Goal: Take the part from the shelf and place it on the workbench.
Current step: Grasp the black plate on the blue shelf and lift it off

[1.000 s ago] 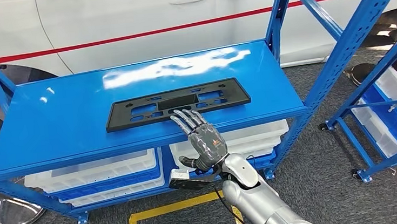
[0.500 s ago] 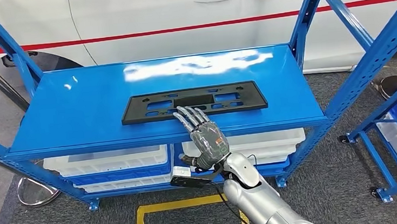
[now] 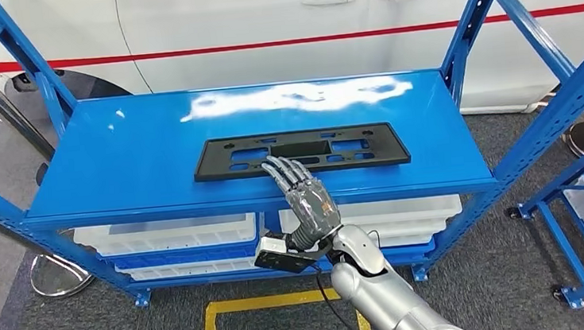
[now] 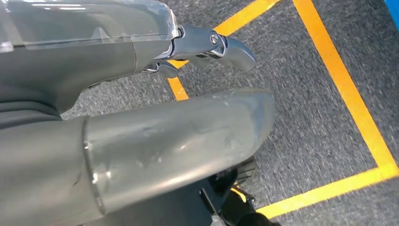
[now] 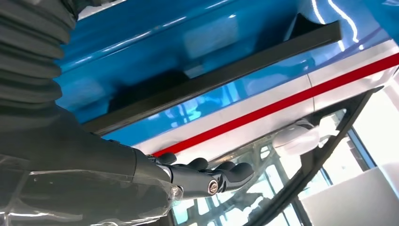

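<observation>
Lying flat on the blue shelf [image 3: 114, 172], the black part [image 3: 301, 150] is judged thin, stiff and light; its near long edge is best gripped. The right hand [image 3: 304, 200] is spread, empty, fingertips over that edge.

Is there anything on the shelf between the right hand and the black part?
Nothing. In the head view the right hand has its fingers spread at the near edge of the part; contact is unclear.
</observation>
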You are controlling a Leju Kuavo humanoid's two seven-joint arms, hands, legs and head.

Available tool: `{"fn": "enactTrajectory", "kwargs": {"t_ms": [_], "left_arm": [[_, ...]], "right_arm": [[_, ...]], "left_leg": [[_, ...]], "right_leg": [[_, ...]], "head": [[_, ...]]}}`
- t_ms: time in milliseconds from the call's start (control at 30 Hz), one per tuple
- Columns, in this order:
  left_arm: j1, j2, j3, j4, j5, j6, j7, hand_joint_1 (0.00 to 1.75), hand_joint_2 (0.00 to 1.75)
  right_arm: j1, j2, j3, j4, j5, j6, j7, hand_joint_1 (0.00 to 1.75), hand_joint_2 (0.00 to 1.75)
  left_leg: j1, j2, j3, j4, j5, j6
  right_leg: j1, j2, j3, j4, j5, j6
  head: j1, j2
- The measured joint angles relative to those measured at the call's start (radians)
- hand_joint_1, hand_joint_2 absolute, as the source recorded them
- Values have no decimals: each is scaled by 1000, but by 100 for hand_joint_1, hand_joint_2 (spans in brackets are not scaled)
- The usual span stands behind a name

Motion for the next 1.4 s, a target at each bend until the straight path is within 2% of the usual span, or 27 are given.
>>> {"fn": "enactTrajectory", "kwargs": {"t_ms": [100,133,200,267,300,333,367,433,500,600,667,700,767,800,833,867,933,967,1000,1033,1100,1167,1233,1300,1333,1367,1400], "left_arm": [[0,0,0,0,0,0,1,0,0],[0,0,0,0,1,0,1,0,0],[-1,0,0,0,3,0,2,0,0],[0,0,0,0,5,1,5,0,0],[1,0,0,0,6,1,7,0,0],[1,1,0,0,6,1,9,0,0],[1,1,0,0,6,2,10,0,0],[-1,1,0,0,6,2,13,0,0],[-4,1,-1,0,5,2,15,0,0],[-2,0,-2,0,5,3,19,0,0],[-3,0,-2,0,5,3,19,0,0],[-4,-1,-2,0,5,3,19,0,0],[-6,-1,-2,0,5,3,19,0,0],[-6,-1,-2,0,5,3,19,0,0],[-5,-1,-2,0,5,4,19,0,0],[-4,-1,-2,0,5,4,19,0,0],[-5,-2,-3,0,5,5,19,0,0],[-5,-2,-3,0,5,6,19,0,0],[-6,-2,-3,0,5,6,19,0,0],[-6,-3,-4,0,6,7,19,0,0],[-5,-3,-4,0,6,8,19,0,0],[-5,-2,-4,0,7,9,19,0,0],[-5,-2,-4,0,8,9,18,0,0],[-4,-2,-5,0,10,9,14,0,0],[-2,-2,-5,0,12,9,12,0,0],[-2,-2,-5,0,14,9,10,0,0],[-2,-2,-5,0,15,10,7,0,0]], "right_arm": [[-1,1,-4,0,-1,1,5,0,175],[-3,1,-5,0,6,-3,13,0,175],[-11,4,-8,6,31,-21,49,0,175],[-22,5,-14,24,62,-41,95,0,175],[-29,5,-18,37,75,-47,114,0,175],[-36,5,-24,50,85,-52,129,0,175],[-43,5,-29,62,93,-56,140,0,175],[-59,5,-39,80,106,-67,155,0,175],[-73,4,-50,97,112,-83,161,0,175],[-86,4,-68,113,121,-105,167,0,175],[-95,4,-79,120,126,-116,170,0,175],[-99,4,-84,123,127,-120,172,0,175],[-102,3,-93,130,127,-122,175,0,175],[-101,2,-96,135,127,-122,176,0,175],[-100,2,-99,139,126,-123,177,0,175],[-100,1,-103,142,126,-124,177,0,175],[-101,1,-111,144,126,-133,176,0,175],[-102,1,-115,144,126,-138,175,0,175],[-102,1,-119,144,126,-142,172,0,175],[-102,2,-124,144,125,-145,170,0,175],[-101,3,-134,144,124,-148,165,0,175],[-101,4,-142,143,123,-149,163,0,175],[-101,8,-152,142,126,-150,160,0,175],[-99,11,-164,142,136,-150,157,0,175],[-97,12,-169,142,141,-150,157,0,175],[-96,13,-174,142,146,-150,157,0,175],[-95,14,-178,142,151,-150,157,0,175]], "left_leg": [[0,0,-1,1,-3,-14],[1,1,-6,15,-14,-20],[5,4,-44,100,-65,-29],[8,5,-106,231,-121,-37],[9,5,-127,272,-129,-39],[10,6,-131,277,-118,-40],[10,6,-116,242,-89,-40],[9,9,-52,106,-21,-36],[6,11,-11,18,4,-27],[5,8,-9,4,3,-12],[8,8,-6,-4,9,2],[10,9,-5,-7,11,9],[8,9,-5,-7,11,16],[7,8,-5,-7,10,17],[6,7,-5,-6,10,17],[6,6,-5,-5,9,17],[6,3,-3,-2,5,13],[4,2,-3,0,3,9],[3,1,-4,1,2,5],[1,1,-4,2,1,1],[0,1,-4,-1,1,-9],[2,3,-8,15,-13,-20],[5,6,-45,99,-64,-31],[7,6,-105,228,-120,-39],[8,6,-125,268,-128,-41],[8,6,-128,271,-116,-42],[8,6,-113,235,-87,-41]], "right_leg": [[-1,0,3,-8,0,-12],[-3,-1,5,-11,2,-18],[-6,-4,8,-16,4,-29],[-5,-6,8,-16,3,-33],[-5,-7,9,-16,3,-33],[-5,-7,9,-15,2,-33],[-5,-7,10,-14,1,-32],[-4,-6,11,-10,-2,-26],[-1,-6,9,-7,-4,-17],[0,-7,7,-8,-4,-2],[-2,-5,-8,26,-29,7],[-3,-4,-27,68,-54,10],[-4,-3,-90,197,-113,15],[-4,-3,-117,249,-128,16],[-5,-3,-132,273,-126,17],[-5,-3,-126,255,-103,16],[-4,-2,-66,127,-31,10],[-2,-2,-35,62,-7,6],[0,-1,-15,18,4,3],[2,0,-5,-3,5,0],[3,1,-5,-6,5,-6],[-1,0,-1,-13,8,-17],[-4,-2,3,-19,10,-26],[-3,-4,4,-18,9,-31],[-3,-4,4,-18,8,-31],[-3,-4,4,-17,8,-31],[-3,-3,5,-16,7,-31]], "head": [[0,0],[0,0],[0,0],[0,0],[0,0],[0,0],[0,0],[0,0],[0,0],[0,0],[0,0],[0,0],[0,0],[0,0],[0,0],[0,0],[0,0],[0,0],[0,0],[0,0],[0,0],[0,0],[0,0],[0,0],[0,0],[0,0],[0,0]]}}
